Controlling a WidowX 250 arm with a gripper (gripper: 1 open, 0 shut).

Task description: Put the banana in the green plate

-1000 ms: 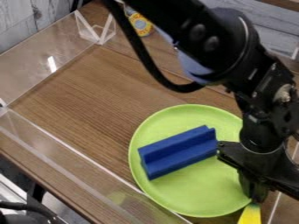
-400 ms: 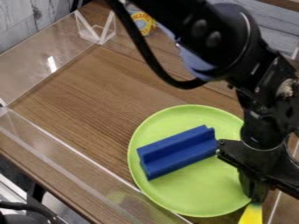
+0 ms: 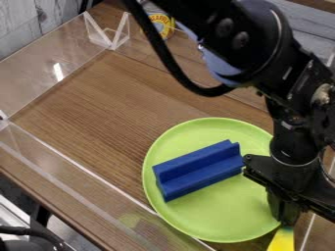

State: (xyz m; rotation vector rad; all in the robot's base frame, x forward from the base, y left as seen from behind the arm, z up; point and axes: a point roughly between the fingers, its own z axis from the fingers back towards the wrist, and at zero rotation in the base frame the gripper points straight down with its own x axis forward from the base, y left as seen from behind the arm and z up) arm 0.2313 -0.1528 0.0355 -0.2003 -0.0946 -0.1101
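Observation:
The banana (image 3: 281,240) shows only as a small yellow tip at the bottom right, just off the plate's right rim. My gripper (image 3: 291,218) points down right over it, and its black fingers look shut on the banana's upper end, which they hide. The green plate (image 3: 194,214) is a wide lime-green disc at lower right. Its right edge lies under the gripper.
A blue grooved block (image 3: 199,169) lies on the plate's left half. Clear plastic walls (image 3: 53,74) fence the wooden table (image 3: 105,108) at the left and back. A yellow-labelled item (image 3: 159,24) sits at the back. The black arm (image 3: 242,49) crosses the upper right.

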